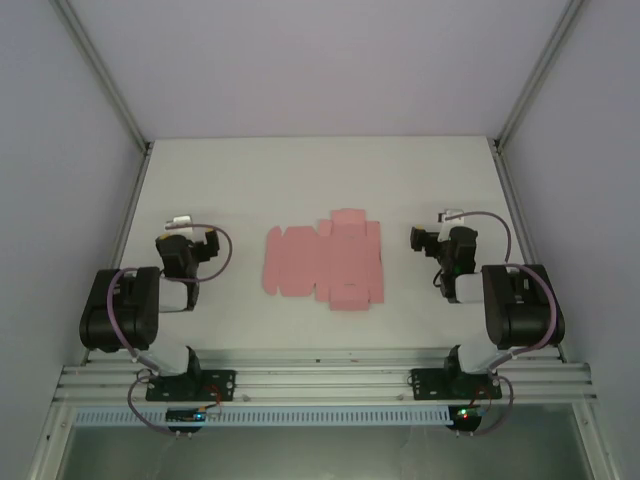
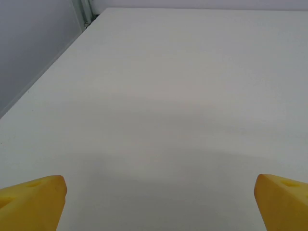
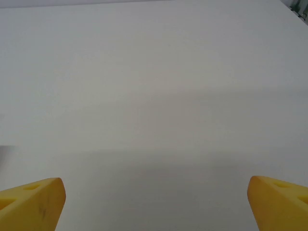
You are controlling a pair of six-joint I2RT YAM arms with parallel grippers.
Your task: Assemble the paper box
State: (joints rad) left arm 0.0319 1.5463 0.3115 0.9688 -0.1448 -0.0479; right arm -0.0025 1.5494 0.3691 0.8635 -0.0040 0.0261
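The flat pink die-cut card sheet that is to become the paper box [image 1: 323, 265] is lying unfolded at the middle of the white counter [image 1: 300, 180], between the black left arm [image 1: 120, 305] and the black right arm [image 1: 520, 305] and well apart from both. No flap is being raised and nothing is being gripped, so the task is being judged as at its very start, the first approach not yet made. The left jaws are being held spread wide, their yellow fingertips [image 2: 33, 202] standing apart over bare counter; the right jaws are likewise being held spread, yellow fingertips [image 3: 31, 202] wide apart. The next move is being judged to call for one arm to be brought inward to pin a panel while a flap edge is being lifted by the other, since thin card may slide. Counted: one pink sheet, two arms, two pairs of jaws, four yellow fingertips
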